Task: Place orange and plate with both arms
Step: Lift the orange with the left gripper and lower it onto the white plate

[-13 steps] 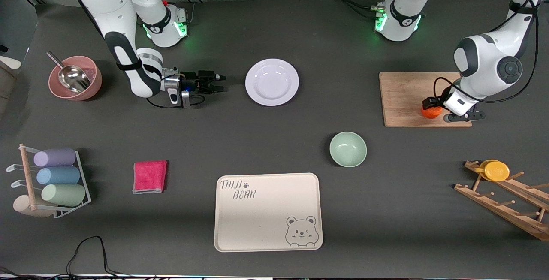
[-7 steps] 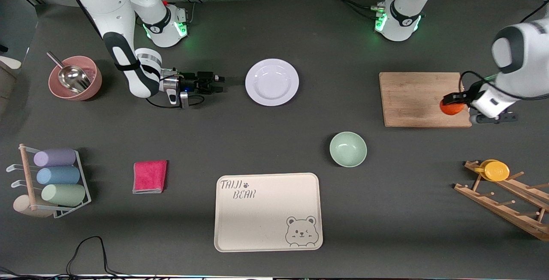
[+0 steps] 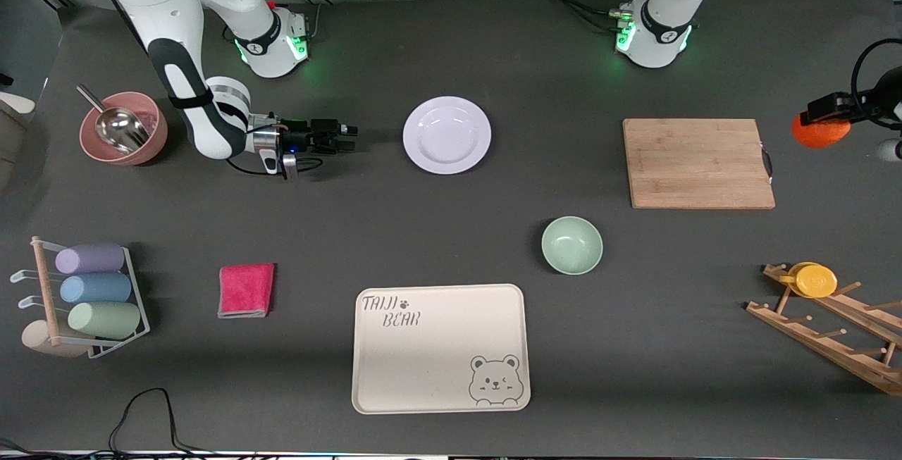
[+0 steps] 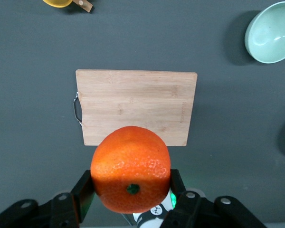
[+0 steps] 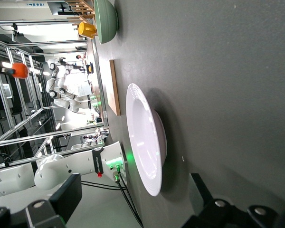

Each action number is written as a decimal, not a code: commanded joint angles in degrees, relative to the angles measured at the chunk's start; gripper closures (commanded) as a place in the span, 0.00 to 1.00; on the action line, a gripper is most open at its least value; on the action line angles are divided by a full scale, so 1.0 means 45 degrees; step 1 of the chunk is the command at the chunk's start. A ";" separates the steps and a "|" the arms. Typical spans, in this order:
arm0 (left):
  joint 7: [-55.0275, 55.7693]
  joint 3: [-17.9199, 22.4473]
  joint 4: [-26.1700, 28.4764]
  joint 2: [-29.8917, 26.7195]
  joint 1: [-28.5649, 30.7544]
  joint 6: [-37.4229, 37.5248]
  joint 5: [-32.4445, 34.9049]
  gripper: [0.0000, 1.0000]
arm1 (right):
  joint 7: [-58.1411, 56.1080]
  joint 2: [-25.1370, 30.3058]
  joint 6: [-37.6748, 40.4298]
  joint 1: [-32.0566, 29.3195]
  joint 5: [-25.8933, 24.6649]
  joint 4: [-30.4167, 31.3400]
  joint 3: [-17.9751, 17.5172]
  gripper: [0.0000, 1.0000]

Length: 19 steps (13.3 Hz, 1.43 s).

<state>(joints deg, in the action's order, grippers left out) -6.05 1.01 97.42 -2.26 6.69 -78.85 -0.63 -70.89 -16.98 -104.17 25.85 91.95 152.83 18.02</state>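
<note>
The orange [image 3: 819, 132] is held clamped in the left pincer [image 3: 826, 120], aloft over the bamboo cutting board [image 3: 697, 163]. The plate [image 3: 447, 135] lies flat mid-surface. The right pincer [image 3: 347, 136] is positioned near it, fingers apart, empty.

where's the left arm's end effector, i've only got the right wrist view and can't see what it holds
Observer: The left end effector is shut on the orange, in the air over the bamboo cutting board.
Operator: is the board bare
Observer: Yes, nothing lies on it in the front view.
Operator: and my right end effector, how far along
Observer: The right end effector is open, low beside the white plate at the right arm's end, not touching it.
Operator: anything near the tray
Observer: The bear-print tray has a pale-green bowl farther from the front camera.
</note>
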 commanded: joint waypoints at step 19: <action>1.6182 -0.4755 0.0301 0.5382 -0.7188 -0.7589 -0.0036 1.00 | -0.1845 -0.0973 0.0063 -0.0080 -0.0140 -0.0173 0.0019 0.00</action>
<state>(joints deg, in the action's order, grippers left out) 62.57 -21.17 97.02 20.34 -23.27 -109.36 -2.24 -77.66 -20.41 -104.36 25.84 91.75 152.68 18.03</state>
